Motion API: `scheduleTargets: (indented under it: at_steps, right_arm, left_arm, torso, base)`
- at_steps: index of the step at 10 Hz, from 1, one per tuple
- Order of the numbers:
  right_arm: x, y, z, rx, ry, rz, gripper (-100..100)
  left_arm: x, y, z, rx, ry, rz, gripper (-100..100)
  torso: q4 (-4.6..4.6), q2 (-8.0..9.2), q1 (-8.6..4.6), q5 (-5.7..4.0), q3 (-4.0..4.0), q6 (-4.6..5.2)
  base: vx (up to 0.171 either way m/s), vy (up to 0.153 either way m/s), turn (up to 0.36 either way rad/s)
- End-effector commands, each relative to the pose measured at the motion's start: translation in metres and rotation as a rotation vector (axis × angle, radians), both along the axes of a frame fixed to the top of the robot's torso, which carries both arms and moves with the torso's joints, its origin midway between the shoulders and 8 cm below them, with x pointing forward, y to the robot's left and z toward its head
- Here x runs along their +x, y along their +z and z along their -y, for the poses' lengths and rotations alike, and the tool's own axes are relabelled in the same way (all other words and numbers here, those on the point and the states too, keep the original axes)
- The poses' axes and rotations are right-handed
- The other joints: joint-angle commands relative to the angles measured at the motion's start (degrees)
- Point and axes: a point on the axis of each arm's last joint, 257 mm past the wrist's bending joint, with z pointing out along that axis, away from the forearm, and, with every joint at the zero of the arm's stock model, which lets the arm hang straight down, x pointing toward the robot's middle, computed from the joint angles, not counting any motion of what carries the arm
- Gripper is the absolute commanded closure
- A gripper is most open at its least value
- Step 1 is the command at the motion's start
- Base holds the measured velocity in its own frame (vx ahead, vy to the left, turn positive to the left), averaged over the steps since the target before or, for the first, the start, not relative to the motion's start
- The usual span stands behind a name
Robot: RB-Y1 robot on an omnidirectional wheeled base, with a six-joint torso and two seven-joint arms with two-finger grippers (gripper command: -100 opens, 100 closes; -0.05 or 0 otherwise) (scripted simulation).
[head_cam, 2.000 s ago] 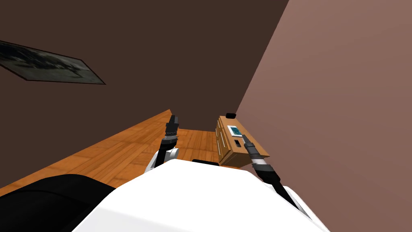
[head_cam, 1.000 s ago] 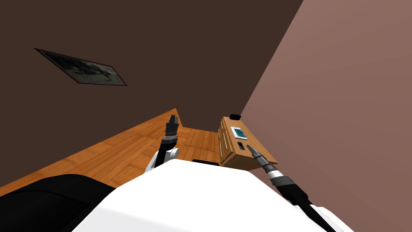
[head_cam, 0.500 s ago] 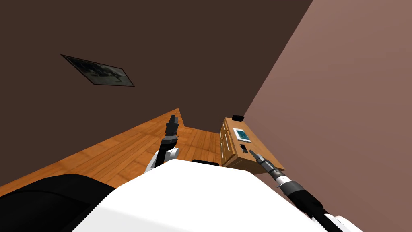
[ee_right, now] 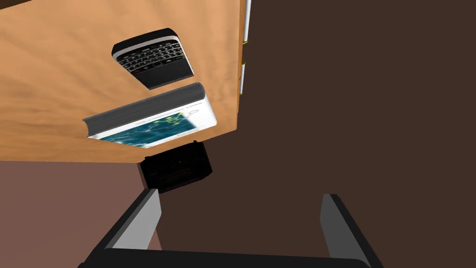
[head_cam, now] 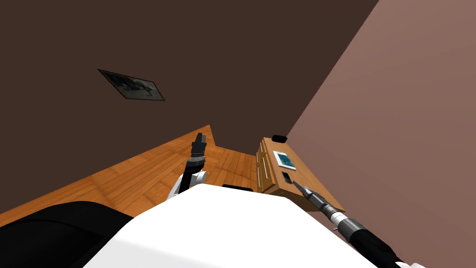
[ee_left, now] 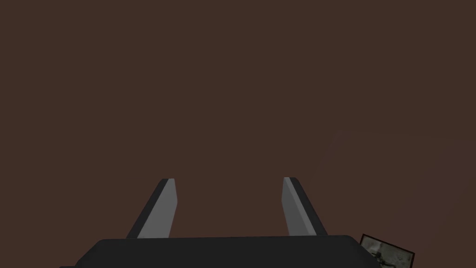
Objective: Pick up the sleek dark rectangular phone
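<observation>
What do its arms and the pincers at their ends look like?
Both arms are slim, mostly black tubes. The right arm has a silver-grey ringed wrist section; the left arm shows grey bands at its wrist. Each ends in jaws: two thin, light grey blades on a dark box.

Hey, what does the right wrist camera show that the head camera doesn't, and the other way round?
Right wrist view, not head view: rows of keys on the black phone, the grey spine of the book, and the right gripper with its fingers open and nothing between them. Head view, not right wrist view: the left gripper raised over the wood floor, and a framed picture. Both: the wooden cabinet whose top carries the phone, the book and a small black object in a row.
</observation>
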Motion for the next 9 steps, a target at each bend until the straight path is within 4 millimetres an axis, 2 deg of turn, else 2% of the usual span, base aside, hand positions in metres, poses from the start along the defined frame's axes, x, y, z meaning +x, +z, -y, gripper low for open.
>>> scheduleTargets:
  at_steps: [1,4,7,9]
  right_arm:
    - [-0.024,-0.020,0.014,-0.037,0.000,-0.082,-100]
    - [-0.074,-0.056,0.034,-0.080,-0.006,-0.241,-100]
    - [-0.136,-0.089,0.051,-0.107,-0.014,-0.412,-100]
    - [-0.178,-0.104,0.063,-0.128,-0.020,-0.523,-100]
  left_arm:
    - [0.000,0.000,0.000,0.000,0.000,0.000,0]
    - [0.000,0.000,0.000,0.000,0.000,0.000,0]
    - [0.000,0.000,0.000,0.000,0.000,0.000,0]
    - [0.000,0.000,0.000,0.000,0.000,0.000,0]
  torso:
    - [0.00,0.00,0.00,0.00,0.00,0.00]
    - [-0.05,-0.22,0.07,0.01,-0.13,0.01]
    - [-0.08,-0.32,0.13,0.02,-0.19,0.01]
    - [-0.08,-0.31,0.07,0.02,-0.19,0.02]
  base:
    - [0.113,-0.007,0.170]
    - [0.143,0.010,0.171]
    - [0.161,0.009,0.197]
    - [0.178,-0.008,0.166]
